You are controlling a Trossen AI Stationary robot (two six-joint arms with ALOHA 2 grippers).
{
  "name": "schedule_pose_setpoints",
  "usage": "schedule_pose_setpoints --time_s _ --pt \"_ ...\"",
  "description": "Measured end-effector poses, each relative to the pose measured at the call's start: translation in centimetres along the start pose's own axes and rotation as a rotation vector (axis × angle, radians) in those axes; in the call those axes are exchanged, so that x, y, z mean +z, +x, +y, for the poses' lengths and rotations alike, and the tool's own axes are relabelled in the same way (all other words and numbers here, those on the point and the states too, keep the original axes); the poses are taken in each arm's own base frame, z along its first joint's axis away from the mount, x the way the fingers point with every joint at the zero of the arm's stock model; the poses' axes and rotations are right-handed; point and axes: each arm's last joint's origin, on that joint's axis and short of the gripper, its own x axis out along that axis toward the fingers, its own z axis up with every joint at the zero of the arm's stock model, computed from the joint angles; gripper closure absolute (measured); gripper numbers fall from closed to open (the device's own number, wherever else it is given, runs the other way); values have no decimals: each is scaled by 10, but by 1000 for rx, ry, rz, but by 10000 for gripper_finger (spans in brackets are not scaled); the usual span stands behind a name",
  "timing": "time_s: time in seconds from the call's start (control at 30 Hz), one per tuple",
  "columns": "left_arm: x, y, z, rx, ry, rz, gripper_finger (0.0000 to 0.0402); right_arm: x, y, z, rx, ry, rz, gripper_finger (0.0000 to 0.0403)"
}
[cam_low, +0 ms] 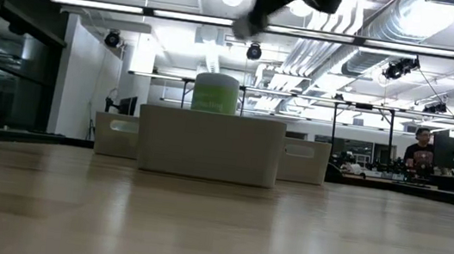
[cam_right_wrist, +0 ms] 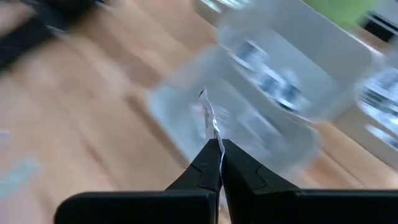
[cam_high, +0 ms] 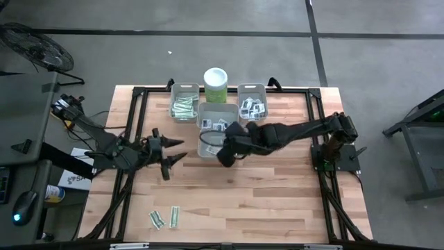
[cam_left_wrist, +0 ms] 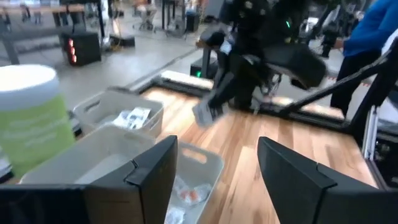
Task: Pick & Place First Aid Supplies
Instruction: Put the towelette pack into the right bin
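Pale wood planks make up the table top [cam_high: 277,201], and above its middle the right gripper [cam_right_wrist: 219,144] pinches a small flat white paper packet [cam_right_wrist: 210,115] by its lower edge. The packet stands edge-on between the closed fingertips, its long axis running straight out from the jaws. In the high view the right arm stretches leftward from its base at the table's right side, its gripper [cam_high: 223,157] hanging at the near right corner of the middle grey rectangular plastic bin [cam_high: 206,148]. That bin holds a few white square packets with dark print [cam_high: 216,125] at its near end.

The left gripper [cam_high: 173,149] sits left of the same bin, pointing right, its two dark fingers [cam_left_wrist: 152,171] spread wide and empty.

Two more grey bins stand farther back: the far left bin [cam_high: 184,104] holds narrow pale green-white strips, the far right bin [cam_high: 252,104] more white squares. Between them rises a tall pale green canister with a white lid [cam_high: 215,85]. Two green-white strip packets [cam_high: 165,219] lie loose near the table's near left edge, long axes roughly near-to-far.
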Motion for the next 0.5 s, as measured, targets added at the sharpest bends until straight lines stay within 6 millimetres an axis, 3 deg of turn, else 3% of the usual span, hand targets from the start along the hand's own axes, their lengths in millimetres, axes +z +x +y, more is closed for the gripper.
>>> schedule_pose_setpoints --time_s 0.23,0.5 --pt "-5 -12 18 19 -47 84 179 15 15 -51 -200 -25 211 403" --pt "-8 -13 22 43 -53 103 179 58 38 -125 -236 -111 364 403"
